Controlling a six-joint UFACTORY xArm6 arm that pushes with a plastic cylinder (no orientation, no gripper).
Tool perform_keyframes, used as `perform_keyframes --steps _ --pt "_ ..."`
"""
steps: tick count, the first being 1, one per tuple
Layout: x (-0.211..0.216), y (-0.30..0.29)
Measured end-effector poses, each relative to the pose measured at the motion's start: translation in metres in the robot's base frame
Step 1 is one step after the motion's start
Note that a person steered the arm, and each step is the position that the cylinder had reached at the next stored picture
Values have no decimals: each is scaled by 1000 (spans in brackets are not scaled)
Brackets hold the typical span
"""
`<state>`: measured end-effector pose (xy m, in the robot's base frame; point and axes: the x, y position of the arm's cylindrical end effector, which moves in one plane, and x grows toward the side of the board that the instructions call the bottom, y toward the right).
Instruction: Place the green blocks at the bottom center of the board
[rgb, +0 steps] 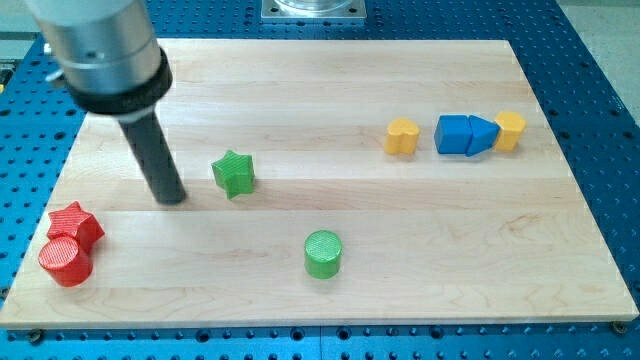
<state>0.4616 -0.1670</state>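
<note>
My tip sits left of centre in the frame, just left of the green star, near but not touching. No claw on this rig, just a bare rod holding nothing. The green cylinder is already lower centre on the table. The star lies up-left of it, so I judge the push must run down-right from the star's upper-left side. No containers in frame.

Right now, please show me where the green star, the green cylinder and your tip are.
green star (234, 173), camera view, on its top face.
green cylinder (323, 247), camera view, on its round top.
my tip (172, 198), camera view, the rod's lower end, left of the star.
</note>
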Motion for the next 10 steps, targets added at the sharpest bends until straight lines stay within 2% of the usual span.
perform_keyframes --steps 1,2,3,4,5,6,7,8,9,10 --pt "-17 45" --pt "13 129" --pt "6 107" --pt "-26 80" --pt "6 135" --pt "48 154" --pt "43 178" --pt "19 292" --pt "-7 359" --pt "-41 359"
